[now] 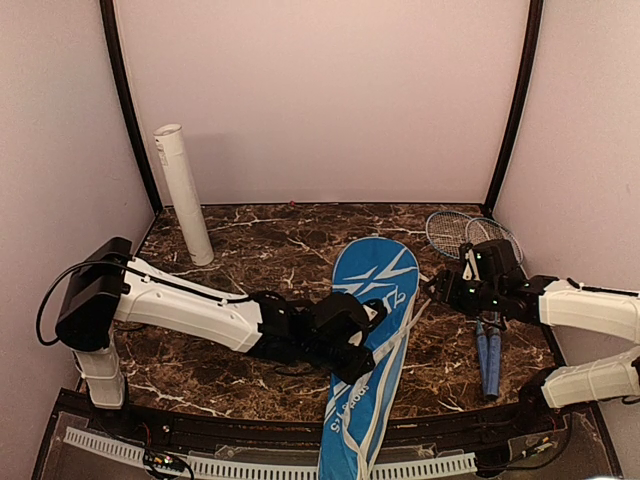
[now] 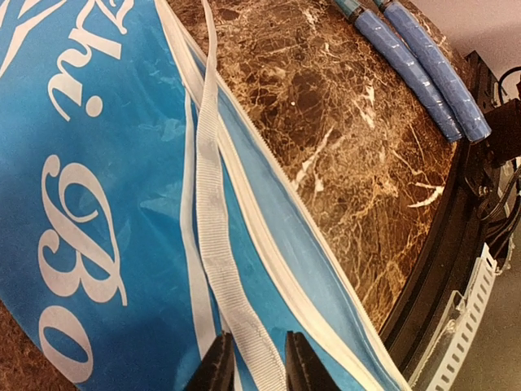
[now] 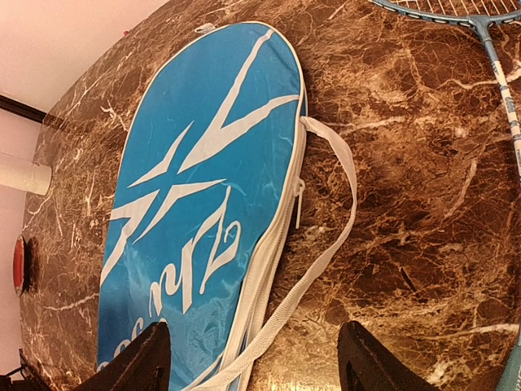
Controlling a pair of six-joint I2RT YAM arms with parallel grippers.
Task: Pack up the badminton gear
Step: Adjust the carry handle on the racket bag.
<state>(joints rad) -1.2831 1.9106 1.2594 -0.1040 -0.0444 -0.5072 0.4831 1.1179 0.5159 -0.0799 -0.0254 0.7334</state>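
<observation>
The blue cover [image 1: 372, 300] with white lettering lies flat mid-table, its narrow end hanging over the near edge. My left gripper [image 1: 366, 352] hovers over its middle. In the left wrist view the fingertips [image 2: 218, 368] stand slightly apart, and the cover's white strap [image 2: 213, 204] lies flat between them, unpinched. My right gripper [image 1: 440, 288] is wide open beside the cover's right edge [image 3: 281, 236], above the loose strap loop [image 3: 330, 244]. Two rackets [image 1: 468, 233] lie at the right, blue handles [image 1: 488, 360] toward me. A white tube [image 1: 184, 195] leans in the far left corner. No shuttlecocks show.
A small red oval object [image 3: 18, 265] shows at the left edge of the right wrist view, off the marble. Walls close in the table on three sides. A black rail [image 2: 444, 244] runs along the near edge, just past the racket handles [image 2: 423, 73].
</observation>
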